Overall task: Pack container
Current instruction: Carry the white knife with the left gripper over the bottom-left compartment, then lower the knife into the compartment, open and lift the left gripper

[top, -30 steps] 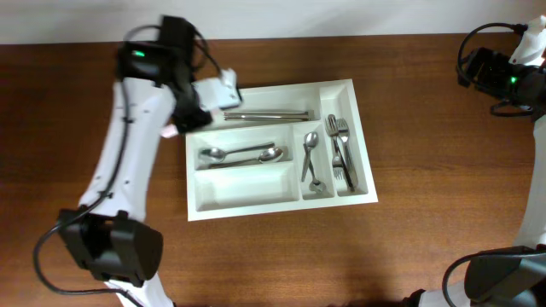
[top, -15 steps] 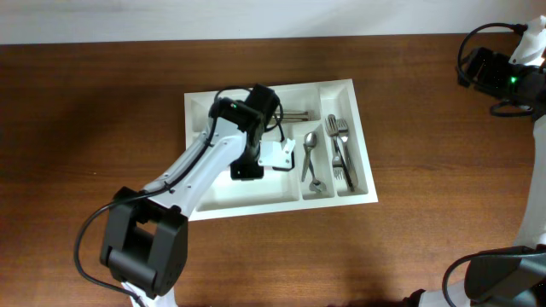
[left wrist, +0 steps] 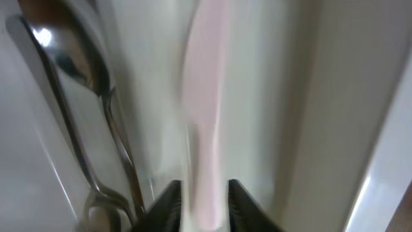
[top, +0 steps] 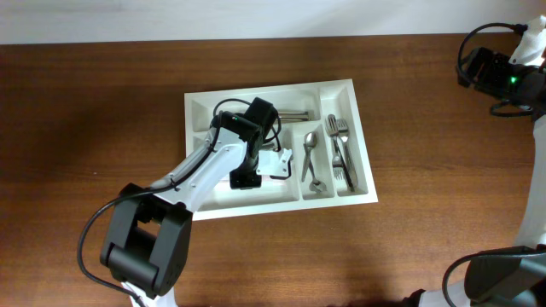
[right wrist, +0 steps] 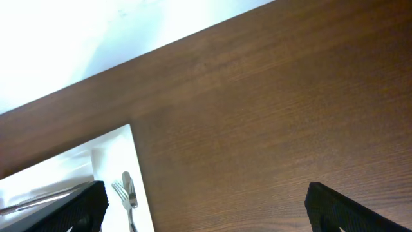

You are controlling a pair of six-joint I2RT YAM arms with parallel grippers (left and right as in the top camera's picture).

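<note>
Brown wood table (top: 444,213) has open room all round. The container (top: 273,192) sits mid-table, well apart from its edges. Your left gripper (left wrist: 201,193) reaches down over the front long compt., pinching a blurred pale pink piece (left wrist: 203,116). Your right gripper (right wrist: 205,193) hangs far right, fingers spread wide, well apart from the container.
</note>
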